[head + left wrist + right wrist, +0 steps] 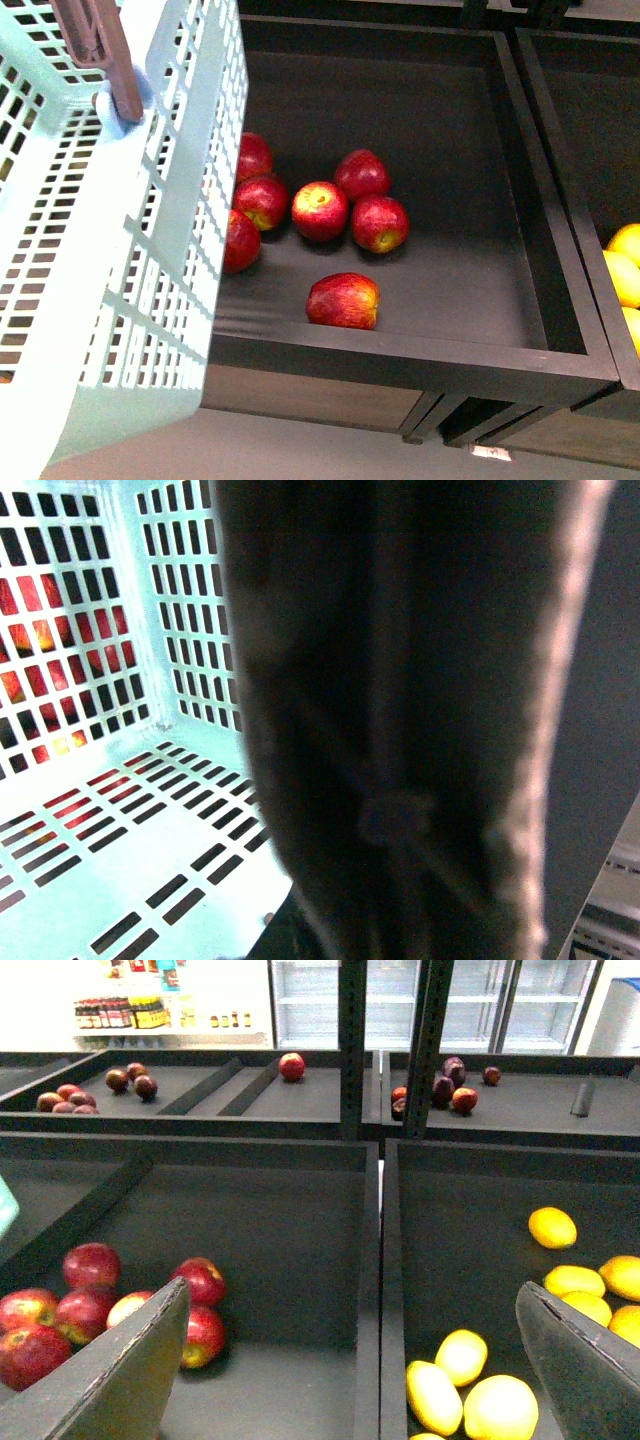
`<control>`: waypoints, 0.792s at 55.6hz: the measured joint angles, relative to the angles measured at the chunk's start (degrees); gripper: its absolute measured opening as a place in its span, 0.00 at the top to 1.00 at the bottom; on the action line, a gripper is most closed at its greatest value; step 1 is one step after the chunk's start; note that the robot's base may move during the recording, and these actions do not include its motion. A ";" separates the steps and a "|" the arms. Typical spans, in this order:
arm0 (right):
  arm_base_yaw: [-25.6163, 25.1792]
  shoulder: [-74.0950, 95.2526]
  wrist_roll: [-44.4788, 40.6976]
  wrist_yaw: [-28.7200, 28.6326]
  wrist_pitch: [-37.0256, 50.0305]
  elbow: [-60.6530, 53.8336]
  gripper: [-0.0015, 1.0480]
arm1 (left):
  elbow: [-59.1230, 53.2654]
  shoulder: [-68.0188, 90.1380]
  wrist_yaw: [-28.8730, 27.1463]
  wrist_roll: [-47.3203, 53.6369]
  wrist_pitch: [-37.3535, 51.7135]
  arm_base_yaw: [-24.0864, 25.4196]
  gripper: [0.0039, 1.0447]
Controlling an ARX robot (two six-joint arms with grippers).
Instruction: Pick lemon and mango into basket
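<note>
At the left of the front view, the basket (120, 250) hangs tilted above the edge of a dark shelf bin (450, 150), its brown handle (100, 45) at the top corner and its slotted wall covering part of the nearest apple. The left wrist view looks into the basket's pale lattice floor and walls, with red showing through the slots, but a dark blurred shape (400, 730) fills the middle. The left gripper is clasped on the basket; whether by its handle or its rim cannot be told. Yellow fruits (500, 1405) lie in the neighbouring bin to the right, some clustered close together and one oval one (552, 1228) a little apart. Which is the lemon and which the mango cannot be told. The right gripper (352, 1285) hovers above the wall between the two bins, its fingers (120, 1370) spread wide with nothing between them. Red apples (320, 210) sit grouped in the first bin, one (343, 300) alone near its front wall. More dark and red fruit lies on the shelves behind.
</note>
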 joint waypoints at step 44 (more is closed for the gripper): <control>0.00 -0.02 0.00 0.17 0.00 0.00 0.08 | 37.99 39.34 16.70 39.04 -8.59 -26.67 0.96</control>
